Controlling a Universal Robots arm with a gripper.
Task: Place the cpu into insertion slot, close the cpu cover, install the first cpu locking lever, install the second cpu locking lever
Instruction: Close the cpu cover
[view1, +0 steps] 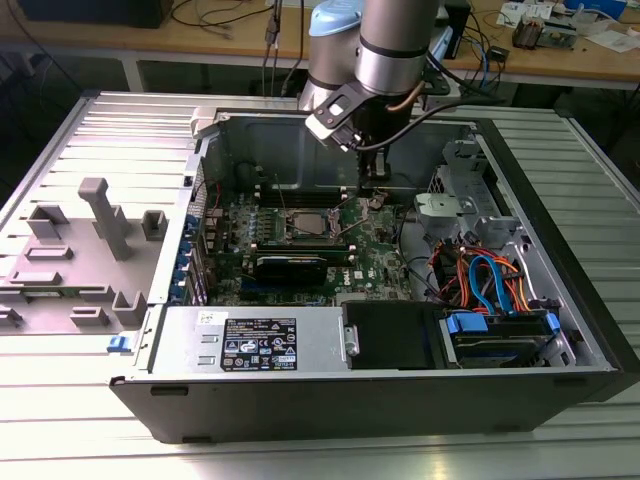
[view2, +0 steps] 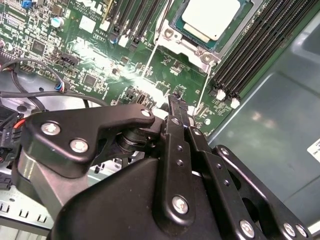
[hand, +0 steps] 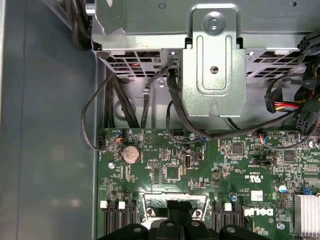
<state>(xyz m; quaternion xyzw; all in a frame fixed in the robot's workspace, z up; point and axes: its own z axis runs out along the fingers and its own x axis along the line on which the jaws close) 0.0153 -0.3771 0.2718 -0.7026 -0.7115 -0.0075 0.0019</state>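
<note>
You have cpu (view1: 306, 222) mid-frame in exterior view, flat, metal top up, in insertion slot (view2: 187, 47); square, no long axis. Gripper (view2: 175, 99) pressed together, empty.

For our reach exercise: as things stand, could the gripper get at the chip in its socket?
Probably yes. The gripper hangs low over the green board, close beside the socket. The chip lies there with its silver top bare, and no cable or bracket stands between them.
</note>
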